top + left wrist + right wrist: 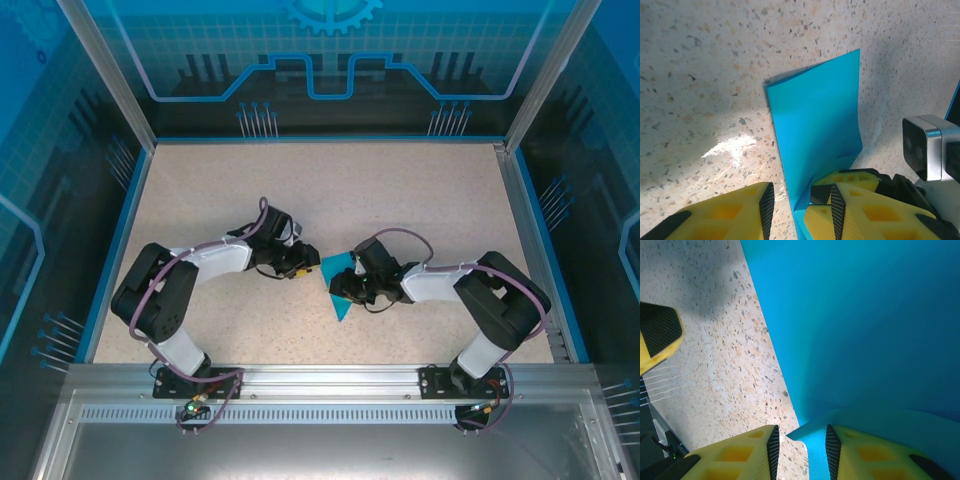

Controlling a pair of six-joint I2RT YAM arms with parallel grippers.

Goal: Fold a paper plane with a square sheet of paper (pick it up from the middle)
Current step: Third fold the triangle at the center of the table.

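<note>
The teal-blue sheet of paper [338, 290] lies folded on the table's middle, between my two grippers. In the left wrist view the paper [815, 130] rises as a creased flap. Its lower edge runs between the fingers of my left gripper [800, 210], whose jaws stand apart, the paper lying clear of the right finger [860, 212]. A yellow finger of the right gripper [855, 177] sits just behind that. In the right wrist view the paper [865, 325] spreads wide, one corner reaching into the gap of my open right gripper [801, 450] and draping over its right finger [875, 450].
The speckled beige tabletop [330, 190] is ringed by a blue rim and tinted enclosure walls [60, 150]. The right arm's wrist camera [927, 150] is close beside my left fingers. The left gripper's finger [657, 335] shows at the right wrist view's left edge.
</note>
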